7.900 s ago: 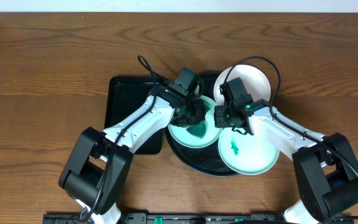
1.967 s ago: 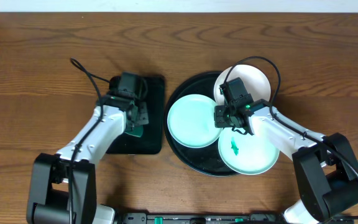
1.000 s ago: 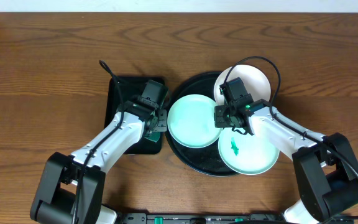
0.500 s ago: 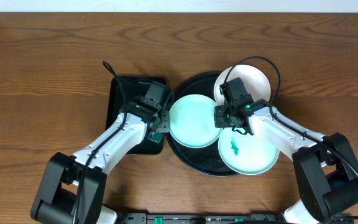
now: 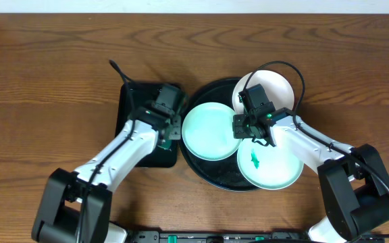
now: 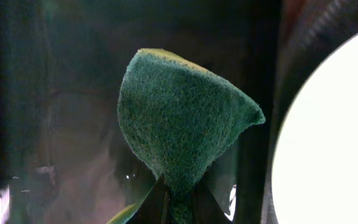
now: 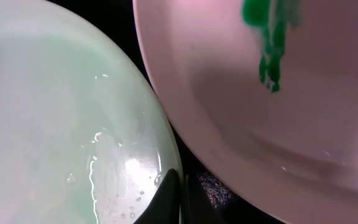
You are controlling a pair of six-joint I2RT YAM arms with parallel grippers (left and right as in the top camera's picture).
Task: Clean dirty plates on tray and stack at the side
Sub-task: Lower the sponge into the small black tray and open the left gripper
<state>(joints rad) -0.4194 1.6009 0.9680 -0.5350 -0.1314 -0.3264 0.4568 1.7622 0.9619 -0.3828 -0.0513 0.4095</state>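
**Beside the round tray, the sponge comes back to a plate that is now clean**

Seen from above, the left gripper (image 5: pixel 169 133) has swung back from the middle of the small rectangular tray (image 5: pixel 130 108) to that tray's right edge. Its jaws are pinched tight on the narrow end of a green sponge (image 6: pixel 179 118), which fans out beyond the fingers. The right gripper (image 7: pixel 178 198) has not moved. Its jaws are clamped on the right rim of the left plate (image 5: pixel 208 131), steadying it on the round tray (image 5: pixel 211 172).

That left plate carried a green smear some seconds ago. It is now plain pale mint with a wet sheen, so the first plate looks done. The front plate (image 5: pixel 269 162) still has its green smear (image 5: pixel 254 159) near the middle. The rear plate (image 5: pixel 270 84) is partly hidden under the right arm, so whether it is dirty cannot be told.

Room is tight. The three plates crowd the round tray, and the front and rear ones reach out over its right rim. The left plate's rim lies just beside the sponge, and the two trays almost touch. Bare wooden table (image 5: pixel 59 67) lies well to the left, along the far side and to the right, where a stack could probably go.
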